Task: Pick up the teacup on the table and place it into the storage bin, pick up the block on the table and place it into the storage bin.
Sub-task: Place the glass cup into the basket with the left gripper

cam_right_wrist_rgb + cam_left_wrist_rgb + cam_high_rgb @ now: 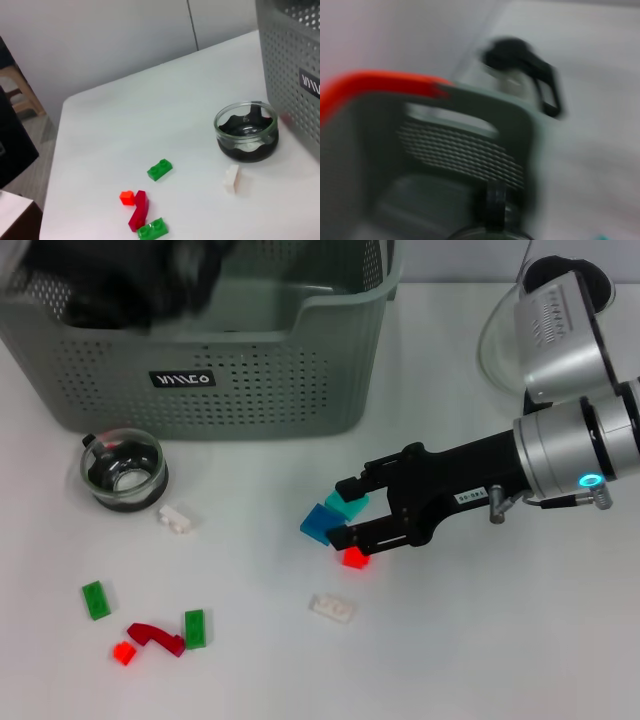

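The teacup (123, 468), a clear glass cup with a black base, stands on the white table just in front of the storage bin (250, 390); the right wrist view also shows this teacup (246, 132) beside the storage bin (292, 75). My right gripper (340, 512) is well above the table at centre right, open, with a teal block (349, 504) on the table beneath it. A blue block (320, 525) touches the teal one, and a red block (354, 558) lies near them. My left arm (130, 280) is a dark blur above the bin's left part.
A white block (176, 518), another white block (331, 608), two green blocks (96, 599) (195, 628), a dark red curved piece (155, 636) and a small red block (124, 652) lie scattered at the front left. A glass jug (505, 340) stands at the back right, behind my right arm.
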Available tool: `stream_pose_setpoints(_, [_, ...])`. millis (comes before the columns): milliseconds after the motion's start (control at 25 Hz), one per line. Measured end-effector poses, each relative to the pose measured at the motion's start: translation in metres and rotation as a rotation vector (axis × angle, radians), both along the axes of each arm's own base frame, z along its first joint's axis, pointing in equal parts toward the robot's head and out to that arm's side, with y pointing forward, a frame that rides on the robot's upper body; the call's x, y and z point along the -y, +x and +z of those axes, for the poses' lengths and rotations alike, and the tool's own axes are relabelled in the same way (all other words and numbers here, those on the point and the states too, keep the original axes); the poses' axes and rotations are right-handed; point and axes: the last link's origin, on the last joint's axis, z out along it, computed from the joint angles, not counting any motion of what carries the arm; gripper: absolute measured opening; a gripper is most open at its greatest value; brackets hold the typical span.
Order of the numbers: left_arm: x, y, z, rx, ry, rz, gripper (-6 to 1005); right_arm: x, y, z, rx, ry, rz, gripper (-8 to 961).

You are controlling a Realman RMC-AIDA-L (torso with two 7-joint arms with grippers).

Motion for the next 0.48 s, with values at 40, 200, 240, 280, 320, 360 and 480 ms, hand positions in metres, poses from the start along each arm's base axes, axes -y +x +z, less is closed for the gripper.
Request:
stream_pose_setpoints(40, [-0.012, 0.003, 0.002, 0.012, 0.026, 0.009, 72, 0.0, 0.001, 0.001, -0.003, 0.001, -0.007, 686])
stream_pose_setpoints(200, [-0.052, 0.011, 0.001, 0.035, 0.083, 0.042, 83, 0.001, 0.003, 0.002, -0.004, -0.003, -0.035, 686])
stream_pose_setpoints(240, [-0.061, 0.012, -0.002, 0.037, 0.098, 0.052, 86, 0.001, 0.003, 0.001, -0.004, -0.005, -0.039, 686])
stream_pose_setpoints(280, [-0.071, 0.011, -0.007, 0.033, 0.109, 0.069, 88, 0.001, 0.003, 0.001, -0.004, -0.006, -0.042, 686])
stream_pose_setpoints(320, [-0.08, 0.01, -0.013, 0.025, 0.124, 0.08, 91, 0.001, 0.003, 0.001, -0.004, -0.007, -0.044, 686])
stream_pose_setpoints(360, [-0.087, 0.01, -0.019, 0.013, 0.135, 0.088, 93, 0.001, 0.004, 0.001, -0.004, -0.009, -0.049, 686])
stream_pose_setpoints(480, [-0.105, 0.009, -0.041, -0.049, 0.175, 0.092, 101, 0.0, 0.003, 0.0, -0.003, -0.011, -0.051, 686])
